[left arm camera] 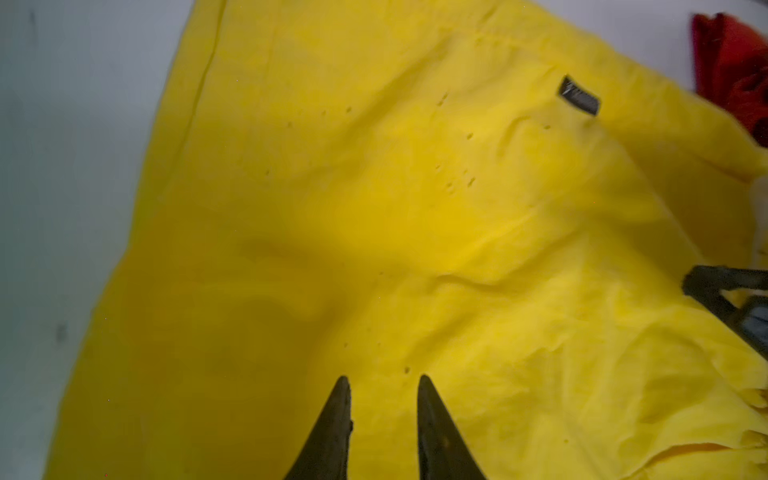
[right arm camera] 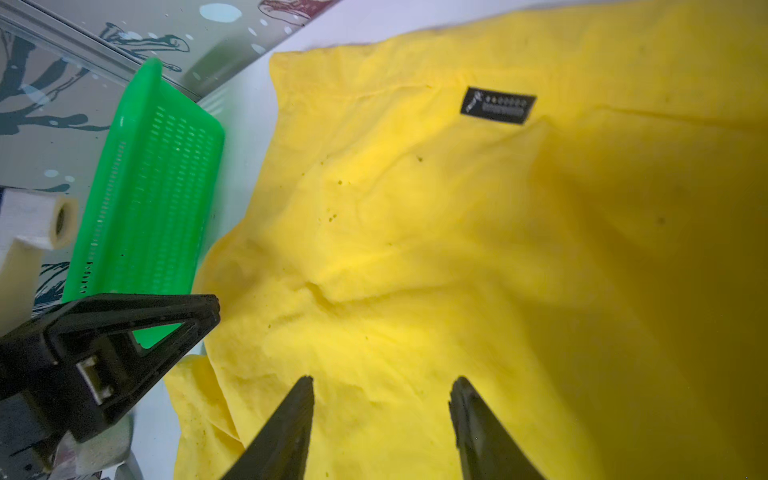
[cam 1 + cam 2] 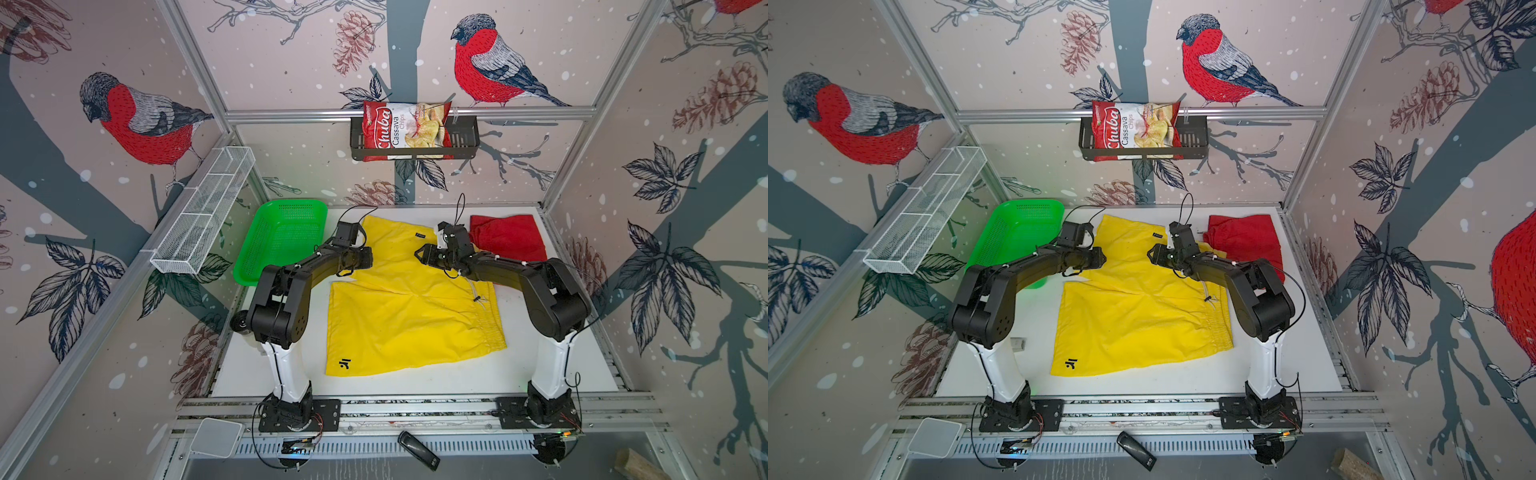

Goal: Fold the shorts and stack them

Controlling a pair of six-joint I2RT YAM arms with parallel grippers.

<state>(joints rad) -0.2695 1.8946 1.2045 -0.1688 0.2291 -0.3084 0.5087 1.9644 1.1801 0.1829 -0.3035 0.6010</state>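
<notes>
The yellow shorts (image 3: pixel 407 316) (image 3: pixel 1133 320) lie spread across the middle of the white table. Their waistband is on the right, and a black mark (image 3: pixel 345 365) sits near the front-left hem. The red shorts (image 3: pixel 509 237) (image 3: pixel 1246 241) lie folded at the back right and show in the left wrist view (image 1: pixel 735 66). My left gripper (image 3: pixel 370 257) (image 1: pixel 382 378) hovers over the yellow cloth, open a narrow gap with nothing between its fingers. My right gripper (image 3: pixel 419 254) (image 2: pixel 382 379) faces it over the same cloth, open wider and empty.
A green plastic basket (image 3: pixel 278 241) (image 2: pixel 145 208) stands at the back left beside the yellow shorts. A white wire shelf (image 3: pixel 203 212) hangs on the left wall. A black rack holding a chips bag (image 3: pixel 407 129) hangs on the back wall.
</notes>
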